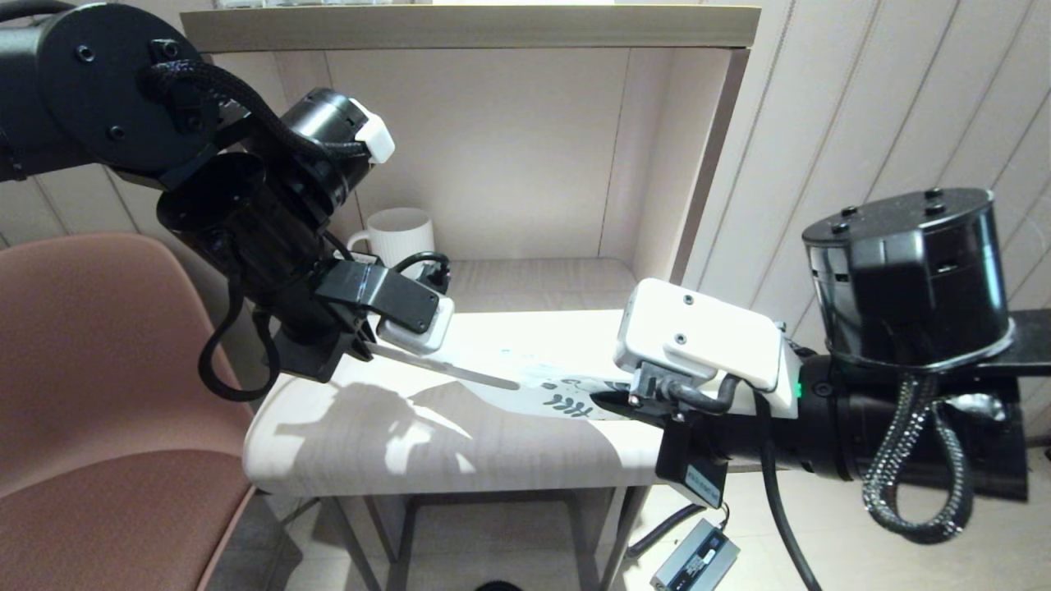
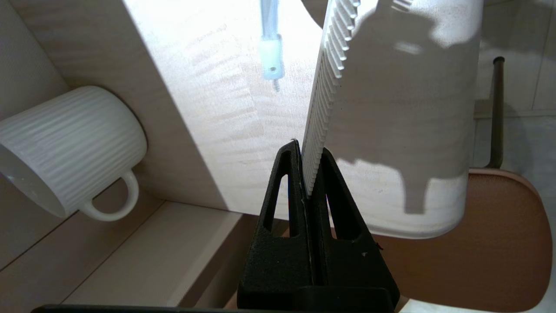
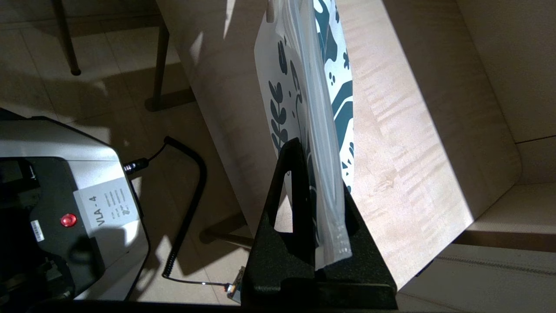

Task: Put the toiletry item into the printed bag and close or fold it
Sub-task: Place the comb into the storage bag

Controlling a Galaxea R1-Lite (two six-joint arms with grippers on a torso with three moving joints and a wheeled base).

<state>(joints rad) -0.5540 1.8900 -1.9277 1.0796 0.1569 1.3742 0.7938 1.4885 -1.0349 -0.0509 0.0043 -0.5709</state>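
Note:
The white comb [image 1: 447,369] [image 2: 328,87] sticks out level from my left gripper [image 1: 371,349] [image 2: 310,150], which is shut on its fine-toothed end. Its far tip reaches the near end of the printed bag [image 1: 558,396] [image 3: 278,100]; I cannot tell whether it is inside. The bag is white with dark blue leaf prints and is held just above the pale wooden table [image 1: 369,443]. My right gripper [image 1: 606,402] [image 3: 319,174] is shut on the bag's zip-strip edge, facing the left gripper across the table.
A white ribbed mug [image 1: 400,236] [image 2: 65,148] stands at the back of the shelf niche behind the left arm. A brown chair [image 1: 98,394] is at the table's left. The niche's side wall [image 1: 698,164] rises behind the right gripper. A coiled cable [image 3: 191,182] lies on the floor.

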